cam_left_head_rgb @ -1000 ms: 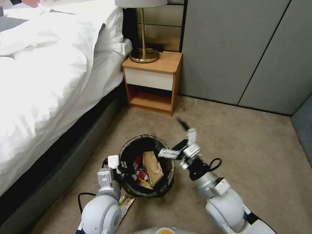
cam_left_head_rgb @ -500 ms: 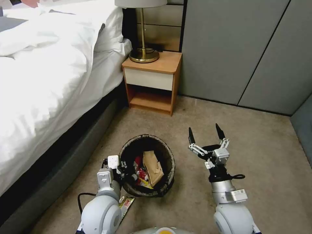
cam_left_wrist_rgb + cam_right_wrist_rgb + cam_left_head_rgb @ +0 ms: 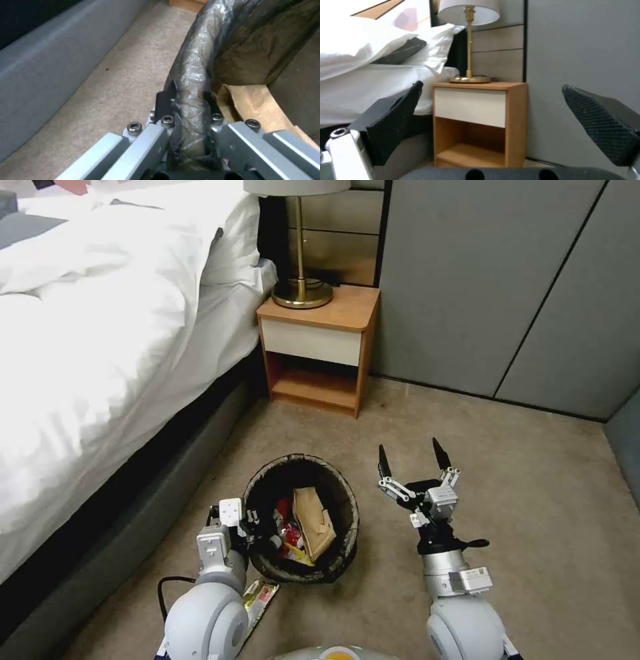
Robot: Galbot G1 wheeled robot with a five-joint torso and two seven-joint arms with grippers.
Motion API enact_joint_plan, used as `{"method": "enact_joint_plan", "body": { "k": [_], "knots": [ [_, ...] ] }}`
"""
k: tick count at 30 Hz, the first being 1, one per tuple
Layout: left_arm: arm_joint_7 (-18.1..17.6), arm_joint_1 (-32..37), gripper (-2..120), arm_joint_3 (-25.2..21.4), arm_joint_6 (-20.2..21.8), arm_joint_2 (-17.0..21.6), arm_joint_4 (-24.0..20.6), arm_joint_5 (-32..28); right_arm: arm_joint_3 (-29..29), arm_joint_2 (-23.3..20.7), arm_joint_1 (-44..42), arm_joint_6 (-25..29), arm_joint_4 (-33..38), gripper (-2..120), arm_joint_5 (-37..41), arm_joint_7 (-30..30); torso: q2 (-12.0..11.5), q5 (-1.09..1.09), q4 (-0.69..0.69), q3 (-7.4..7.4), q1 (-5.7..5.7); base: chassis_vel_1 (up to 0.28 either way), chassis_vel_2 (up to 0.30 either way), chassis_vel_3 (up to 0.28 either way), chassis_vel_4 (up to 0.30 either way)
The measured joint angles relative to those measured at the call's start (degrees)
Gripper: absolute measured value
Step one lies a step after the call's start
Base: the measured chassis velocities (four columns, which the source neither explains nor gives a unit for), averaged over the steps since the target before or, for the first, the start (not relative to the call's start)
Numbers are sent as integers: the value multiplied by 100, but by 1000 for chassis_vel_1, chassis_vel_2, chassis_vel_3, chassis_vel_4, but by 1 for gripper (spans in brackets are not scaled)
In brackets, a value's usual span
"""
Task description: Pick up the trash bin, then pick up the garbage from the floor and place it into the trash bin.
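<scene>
The trash bin [image 3: 297, 463], lined with a dark bag, stands on the carpet close in front of me. My left gripper [image 3: 259, 528] is shut on its near-left rim; the left wrist view shows the black fingers [image 3: 164, 101] pinching the bag-covered rim [image 3: 195, 67]. Inside the bin lie garbage pieces: a tan paper piece [image 3: 314, 519] [image 3: 258, 106] and red and yellow wrappers [image 3: 288, 533]. One colourful wrapper [image 3: 259, 600] lies on the floor beside my left arm. My right gripper [image 3: 411, 452] [image 3: 493, 90] hangs open and empty to the right of the bin, its fingers pointing away from me.
A bed [image 3: 100, 327] with white bedding and a dark base runs along the left. A wooden nightstand [image 3: 320, 353] [image 3: 476, 107] with a brass lamp [image 3: 301, 293] stands ahead by the grey wall panels [image 3: 480, 280]. Bare carpet [image 3: 533, 493] spreads to the right.
My right gripper has swung from the bin's right rim to the open floor on the right, turning its open fingers forward. The head camera has shifted slightly. The left gripper keeps its hold.
</scene>
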Motion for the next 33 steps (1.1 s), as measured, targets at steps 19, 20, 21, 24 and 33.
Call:
{"method": "enact_joint_plan", "body": {
  "k": [19, 20, 21, 24, 33],
  "knots": [
    [-1, -12, 0, -70, 1, 100, -17, -58, 81, -246, 118, 98, -187, 100, 214, -339, 0, 0, 1, 0, 0, 96, 102, 92, 96],
    [-1, -12, 0, -70, 1, 101, -22, -59, 74, -242, 125, 89, -189, 100, 218, -318, 0, 0, 0, 0, 1, 110, 123, 147, 141],
    [-1, -12, 0, -70, 4, 102, -24, -65, 68, -234, 136, 76, -200, 100, 218, -289, 0, 0, 1, 0, 1, 119, 123, 152, 130],
    [-2, -13, 0, -69, 6, 105, -25, -65, 62, -233, 147, 67, -224, 100, 215, -270, 0, 0, 0, 0, 1, 130, 122, 134, 121],
    [-5, 5, 0, -61, 7, 96, -28, -62, 50, -227, 176, 83, -265, 100, 190, -279, 0, 0, 0, 0, 1, 128, 129, 111, 125]
  ]
}}
